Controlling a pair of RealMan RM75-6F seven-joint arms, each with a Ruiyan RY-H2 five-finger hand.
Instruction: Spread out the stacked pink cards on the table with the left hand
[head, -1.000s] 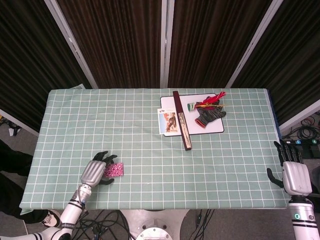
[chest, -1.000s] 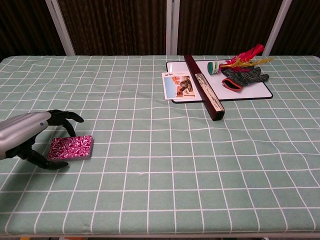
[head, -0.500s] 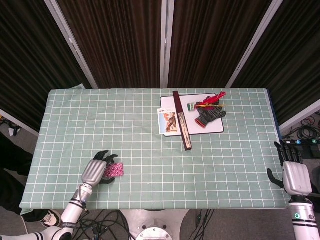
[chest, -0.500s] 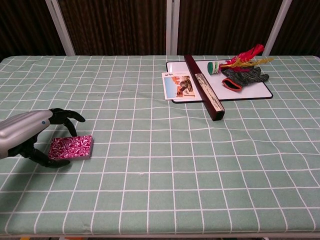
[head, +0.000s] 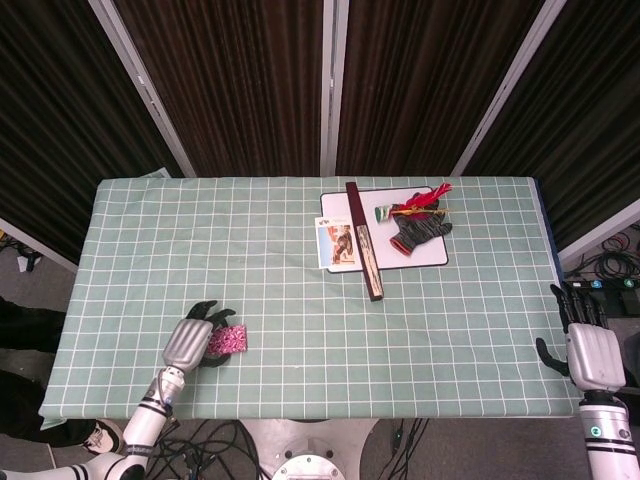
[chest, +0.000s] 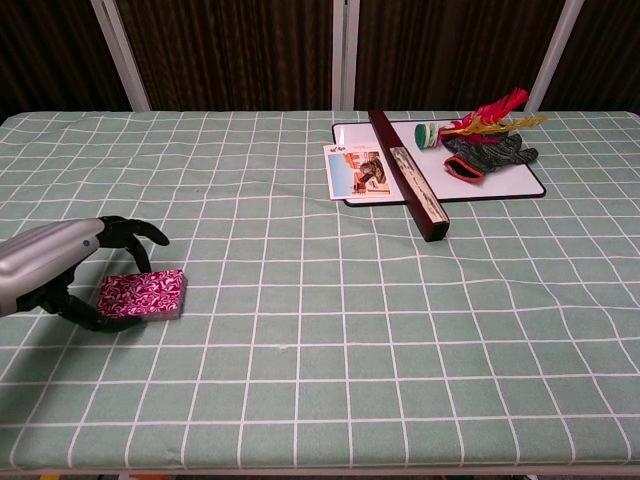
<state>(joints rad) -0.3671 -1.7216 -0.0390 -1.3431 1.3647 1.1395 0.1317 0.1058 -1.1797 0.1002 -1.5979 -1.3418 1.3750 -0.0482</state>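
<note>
From the head view, the pink cards (head: 228, 340) lie as one stack near the table's (head: 300, 250) front-left corner, with the left hand (head: 190, 343) arched over their left side, fingers apart; whether it touches them I cannot tell.

From the chest view, a push landing on the stack's edge would likely slide the whole stack unspread.

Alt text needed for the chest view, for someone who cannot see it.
The robot's left hand curls around the left end of a stack of pink patterned cards on a green checked tablecloth. At the far side, a long dark wooden box lies across a white board beside a picture card, grey glove and red feathers.
</note>
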